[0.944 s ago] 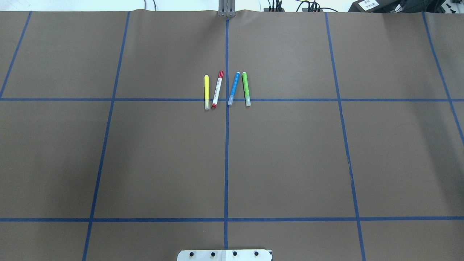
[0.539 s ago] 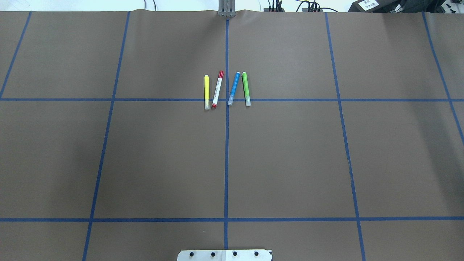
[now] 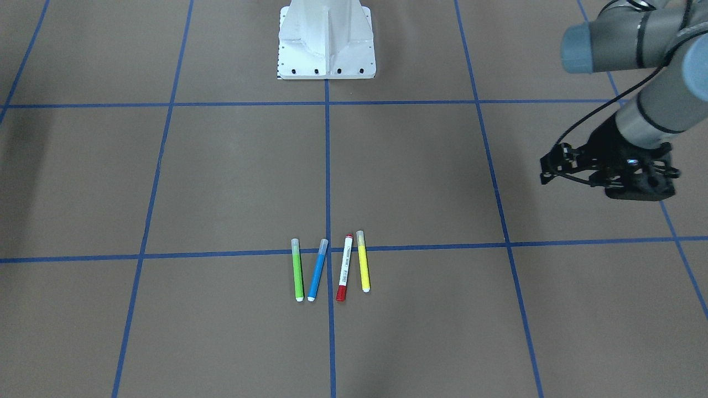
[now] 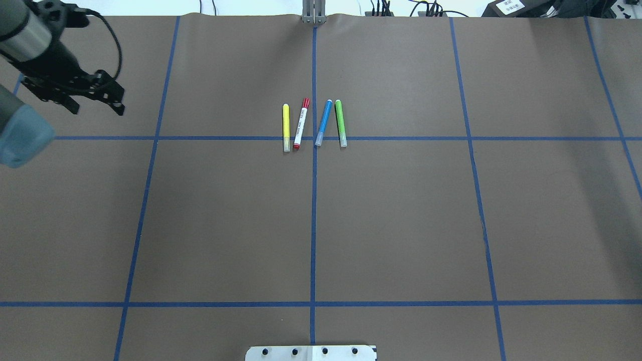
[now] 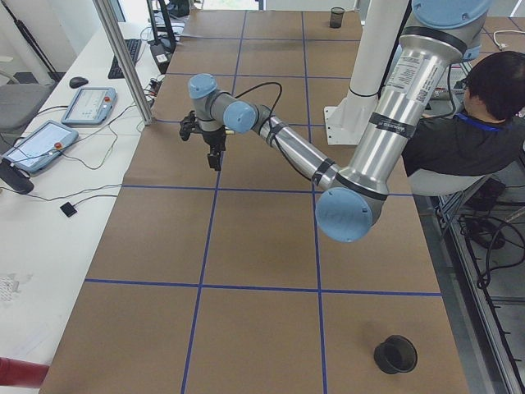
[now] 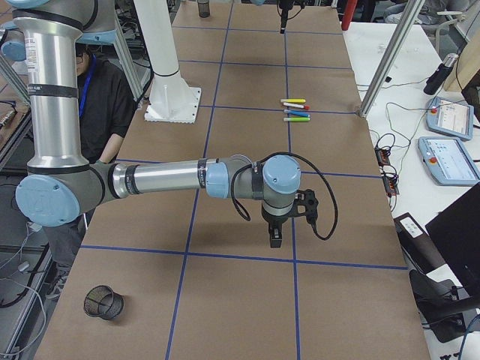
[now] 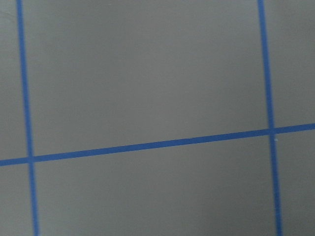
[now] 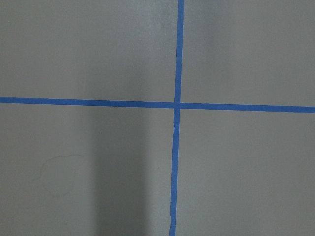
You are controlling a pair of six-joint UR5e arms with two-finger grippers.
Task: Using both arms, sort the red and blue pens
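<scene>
The red pen (image 4: 301, 124), white-barrelled with a red cap, and the blue pen (image 4: 323, 123) lie side by side at the table's middle, on the blue tape cross. In the front-facing view the red pen (image 3: 344, 268) is right of the blue pen (image 3: 317, 270). My left gripper (image 4: 98, 103) hangs over the far left of the table, well away from the pens and holding nothing; it is open. My right gripper (image 6: 275, 238) shows only in the exterior right view, pointing down over bare table, so I cannot tell its state.
A yellow marker (image 4: 286, 128) lies left of the red pen and a green marker (image 4: 340, 123) right of the blue one. The white pedestal (image 3: 326, 44) stands at the robot's side. A black mesh cup (image 6: 103, 301) and a black cup (image 5: 395, 354) sit at the table's ends. A person (image 5: 467, 123) sits behind the robot.
My left arm and gripper have come into the overhead view at its upper left, where nothing showed before. The pens and markers have not moved.
</scene>
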